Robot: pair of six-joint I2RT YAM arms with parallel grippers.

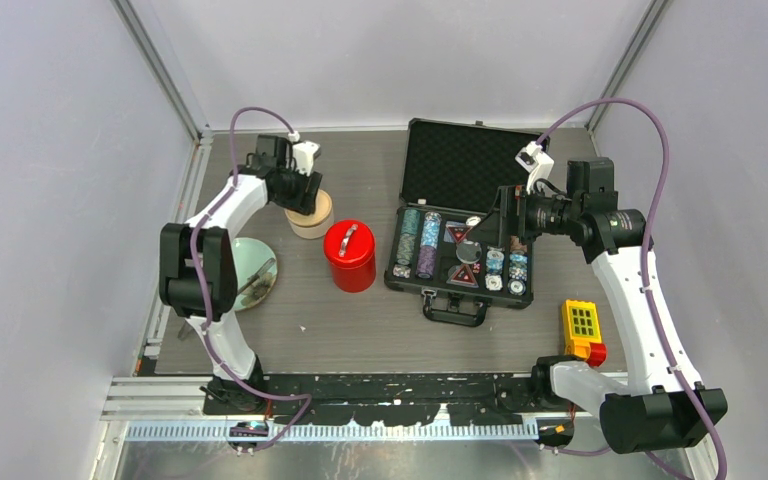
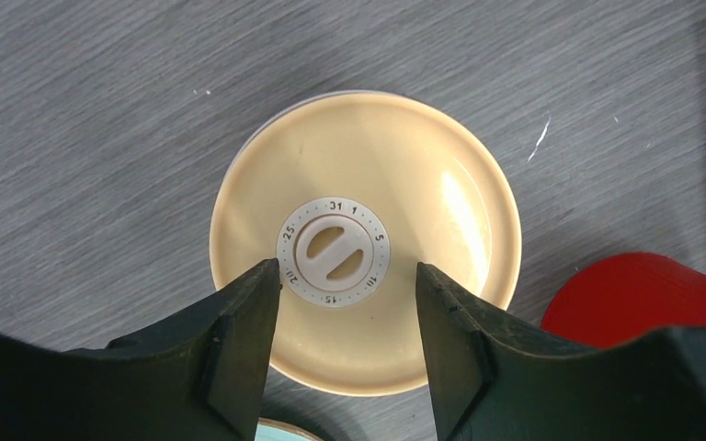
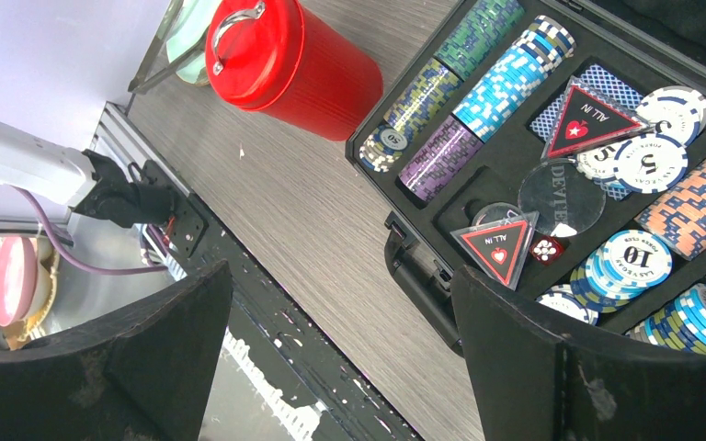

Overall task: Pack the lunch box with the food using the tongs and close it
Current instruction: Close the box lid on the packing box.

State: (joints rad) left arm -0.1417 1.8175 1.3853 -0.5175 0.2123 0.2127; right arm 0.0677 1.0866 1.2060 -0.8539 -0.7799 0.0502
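Note:
The lunch box [image 1: 310, 215] stands at the back left of the table with its round cream-tan lid [image 2: 423, 184] on top; a white date dial [image 2: 334, 251] sits at the lid's centre. My left gripper [image 2: 347, 276] hangs straight above the lid, open, its black fingers [image 2: 244, 322] either side of the dial and holding nothing. My right gripper [image 3: 340, 285] is wide open and empty, held over the poker chip case [image 1: 460, 235]. A slim metal piece that looks like the tongs [image 1: 258, 280] lies on the pale green plate [image 1: 242, 255]. The food is hidden from view.
A red canister [image 1: 350, 255] with a metal handle stands just right of the lunch box. The open black case of poker chips [image 3: 552, 156] fills the middle right. A yellow and red block [image 1: 582, 328] lies near the right arm's base.

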